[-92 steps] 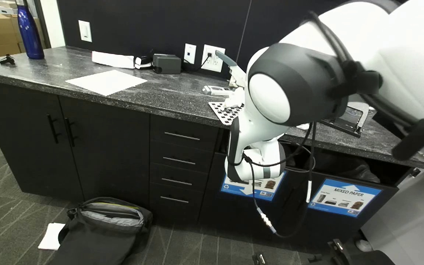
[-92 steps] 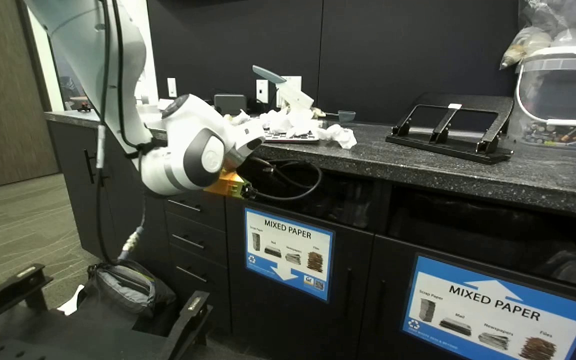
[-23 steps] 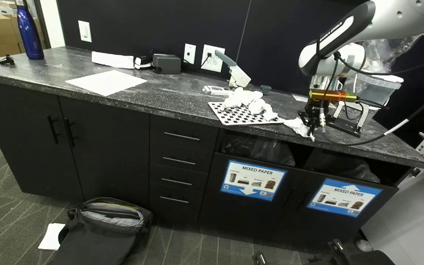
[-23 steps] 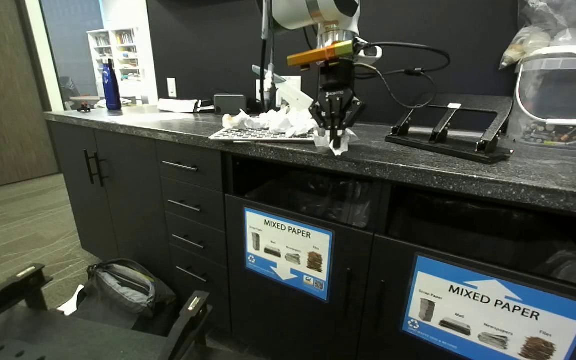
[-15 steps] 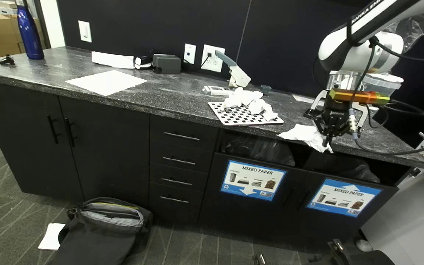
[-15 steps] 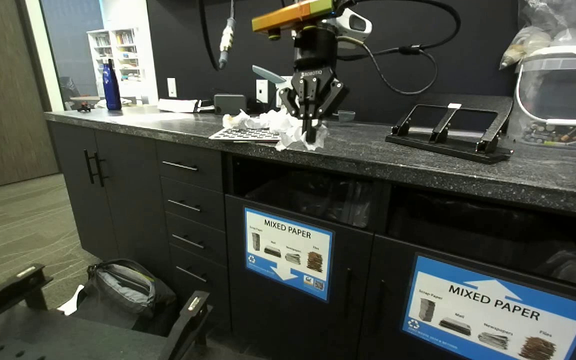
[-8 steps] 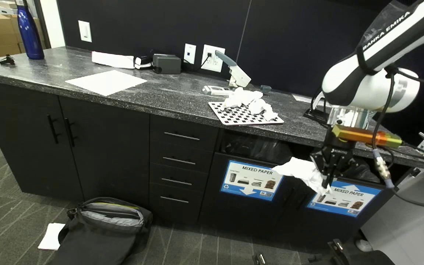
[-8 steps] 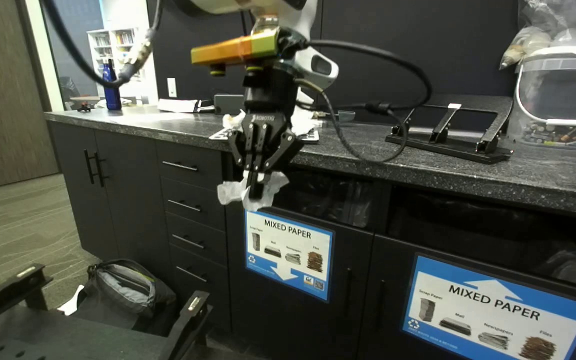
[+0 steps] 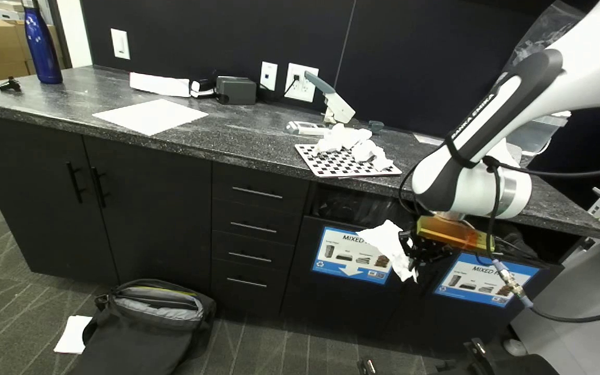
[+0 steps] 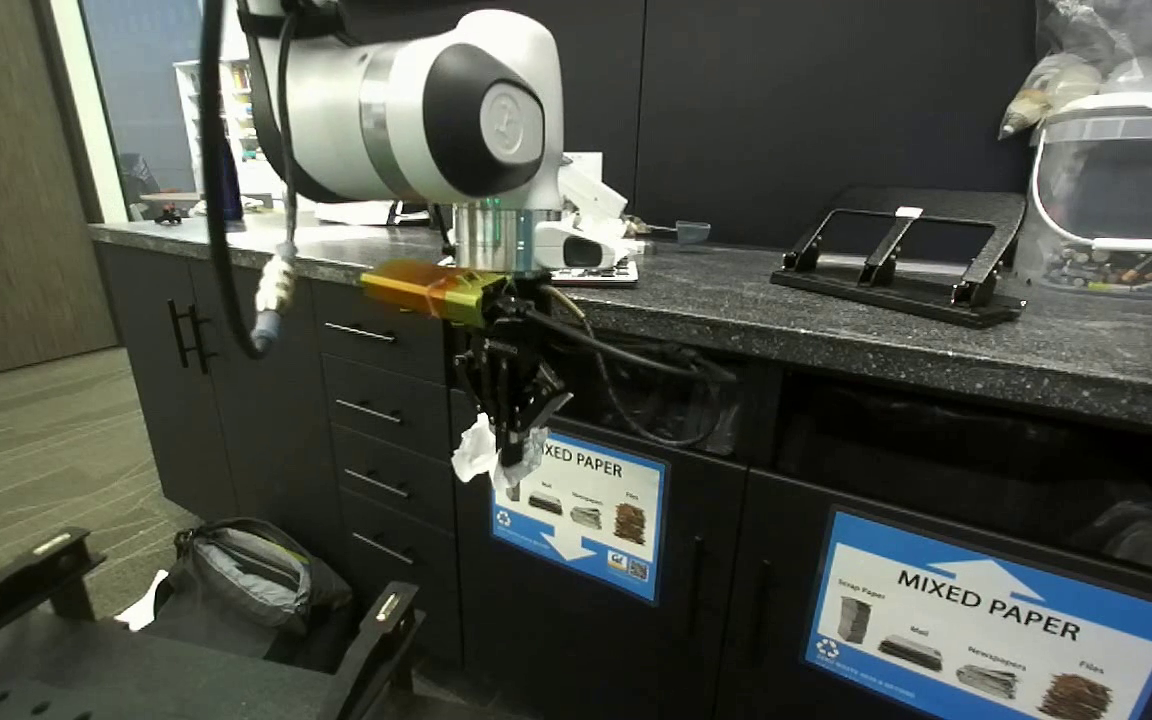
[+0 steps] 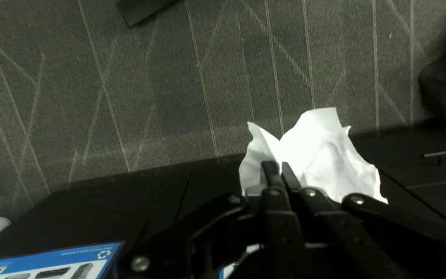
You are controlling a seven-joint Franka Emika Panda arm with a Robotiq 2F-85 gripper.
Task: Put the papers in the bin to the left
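Here, two jaws pinch one crumpled paper (image 11: 333, 159) near two labelled bins (image 10: 576, 640).

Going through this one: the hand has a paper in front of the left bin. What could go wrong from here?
The crumpled white paper hangs outside the left MIXED PAPER bin, so letting go now would likely drop it on the carpet. The hand pinches only part of it, so loose flaps might catch on the way in. Moving in under the countertop, the orange wrist camera might hit its edge.
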